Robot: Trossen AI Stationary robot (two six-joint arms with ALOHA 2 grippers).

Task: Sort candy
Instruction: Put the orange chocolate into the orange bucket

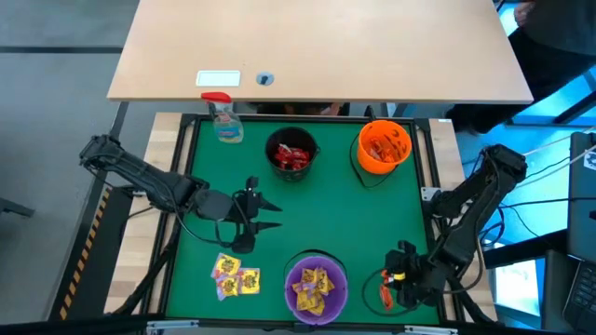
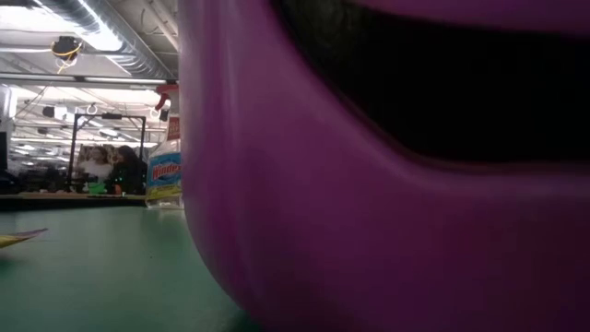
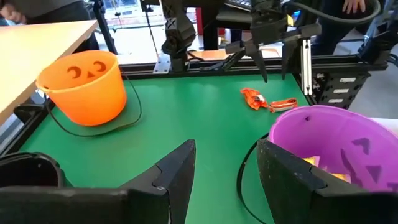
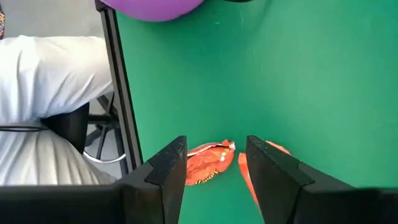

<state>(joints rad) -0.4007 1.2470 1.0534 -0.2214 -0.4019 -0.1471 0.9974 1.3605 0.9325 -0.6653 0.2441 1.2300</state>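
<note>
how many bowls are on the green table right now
3: a black bowl at the far middle, an orange bowl at the far right, and a purple bowl at the near edge. None seems hidden.

A: Overhead camera: looks straight down, far off, whole green table in frame. Low camera: table height, pressed against the purple bowl, facing the spray bottle toward 12 o'clock.

B: Left wrist camera: low, near, faces 3 o'clock, across the table to orange candy. Right wrist camera: close above the same candy, facing down. Both share it.
</note>
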